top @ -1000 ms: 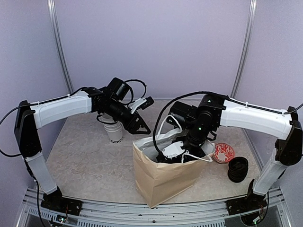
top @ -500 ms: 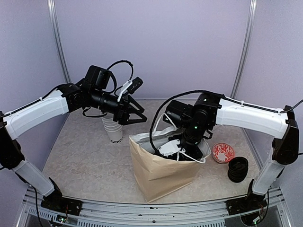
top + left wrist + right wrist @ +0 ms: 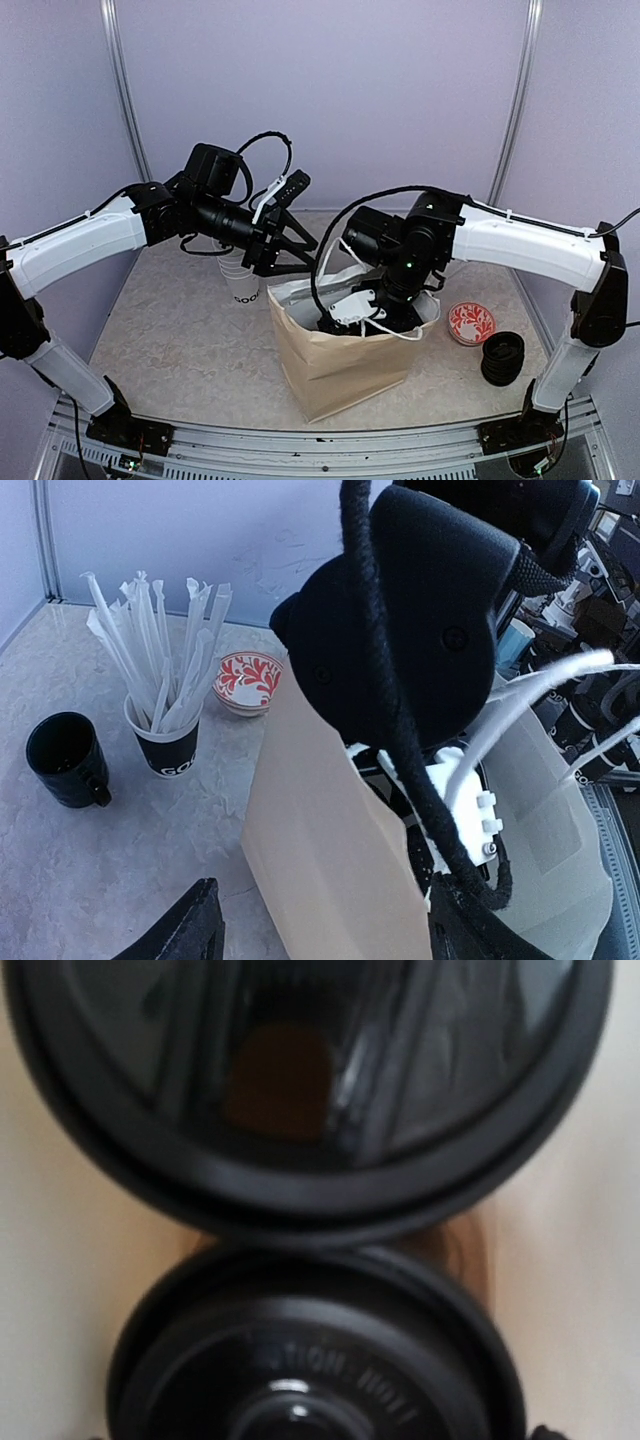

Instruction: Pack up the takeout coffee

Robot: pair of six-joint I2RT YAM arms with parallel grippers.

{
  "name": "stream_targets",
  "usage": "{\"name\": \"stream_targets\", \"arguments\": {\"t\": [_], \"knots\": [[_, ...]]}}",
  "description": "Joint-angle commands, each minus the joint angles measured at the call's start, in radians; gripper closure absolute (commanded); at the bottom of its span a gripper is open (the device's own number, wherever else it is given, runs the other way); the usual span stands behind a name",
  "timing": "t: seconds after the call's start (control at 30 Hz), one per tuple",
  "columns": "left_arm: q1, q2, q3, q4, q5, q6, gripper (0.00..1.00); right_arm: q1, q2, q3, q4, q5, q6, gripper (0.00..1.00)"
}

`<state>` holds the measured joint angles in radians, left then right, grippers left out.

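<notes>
Over the last second the left arm (image 3: 90, 235) has swung up beside the stack of white paper cups (image 3: 238, 283). The left gripper (image 3: 303, 257) now hangs at the left lip of the brown paper bag (image 3: 340, 370), fingers spread and holding nothing. The bag has slid a little leftward on the surface (image 3: 180, 340). The right arm (image 3: 520, 245) reaches down into the bag, and the right gripper is sunk below the rim. Its fingers are apart. Its own camera looks straight down on the takeout coffee as two round black lids, the first cup (image 3: 300, 1090) and the second cup (image 3: 310, 1370). Their rims touch, low inside the bag, with tan paper on either side. On this view both coffees appear packed. What likely remains is for the right arm to draw out without dragging the bag or tipping a cup.
</notes>
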<state>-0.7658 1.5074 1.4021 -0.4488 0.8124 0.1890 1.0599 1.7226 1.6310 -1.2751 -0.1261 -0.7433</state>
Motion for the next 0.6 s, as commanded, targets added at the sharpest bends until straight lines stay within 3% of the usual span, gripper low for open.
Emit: {"name": "stream_targets", "arguments": {"t": [0.0, 0.17, 0.33, 0.4, 0.57], "knots": [[0.0, -0.018, -0.006, 0.002, 0.007, 0.021, 0.31, 0.0, 0.012, 0.015, 0.004, -0.008, 0.007, 0.15], [0.009, -0.028, -0.014, -0.018, -0.012, 0.026, 0.31, 0.0, 0.016, 0.026, 0.006, -0.008, 0.007, 0.18], [0.003, -0.038, -0.018, -0.002, 0.016, 0.023, 0.31, 0.0, 0.015, 0.051, -0.003, -0.018, 0.005, 0.04], [-0.007, -0.032, -0.014, 0.007, 0.04, 0.023, 0.31, 0.0, 0.014, 0.06, -0.012, -0.03, 0.001, 0.02], [-0.031, 0.001, 0.009, 0.012, 0.049, 0.039, 0.32, 0.0, 0.01, 0.076, -0.021, -0.054, -0.004, 0.15]]}}
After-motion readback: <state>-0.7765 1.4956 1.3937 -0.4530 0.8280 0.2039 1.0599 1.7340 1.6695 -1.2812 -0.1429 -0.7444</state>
